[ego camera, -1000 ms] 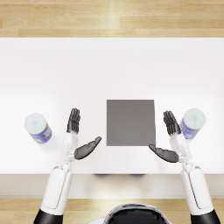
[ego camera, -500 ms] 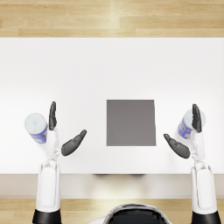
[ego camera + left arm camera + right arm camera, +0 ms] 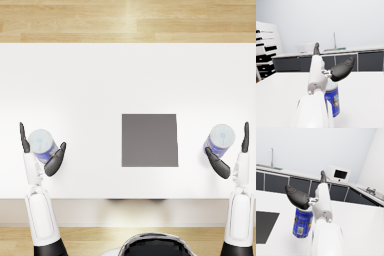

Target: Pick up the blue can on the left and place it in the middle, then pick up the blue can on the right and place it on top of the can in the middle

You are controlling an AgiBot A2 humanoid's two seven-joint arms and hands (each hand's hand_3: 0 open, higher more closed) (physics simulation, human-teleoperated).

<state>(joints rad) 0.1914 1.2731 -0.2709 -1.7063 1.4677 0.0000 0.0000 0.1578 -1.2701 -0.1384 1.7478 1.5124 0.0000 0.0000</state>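
The left blue can point(image 3: 42, 145) stands upright on the white table point(image 3: 125, 80), between the straight fingers and the thumb of my left hand point(image 3: 52, 162). That hand is spread around the can without closing on it. In the left wrist view the thumb point(image 3: 342, 70) hangs over the can point(image 3: 332, 100). The right blue can point(image 3: 220, 139) stands upright between the fingers and thumb of my right hand point(image 3: 222, 169), which is also spread. The right wrist view shows the thumb point(image 3: 296, 196) just above this can point(image 3: 302, 224). A dark grey mat point(image 3: 150, 140) lies in the middle.
The table's front edge point(image 3: 125, 199) runs just below both hands. A wooden floor point(image 3: 125, 20) shows beyond the far edge. In the wrist views, kitchen counters point(image 3: 361, 50) and a microwave point(image 3: 338, 174) stand far behind the table.
Both arms have swung outward from beside the mat. Each hand now straddles its can, fingers on the outer side and thumb on the inner side. The cans have not moved.
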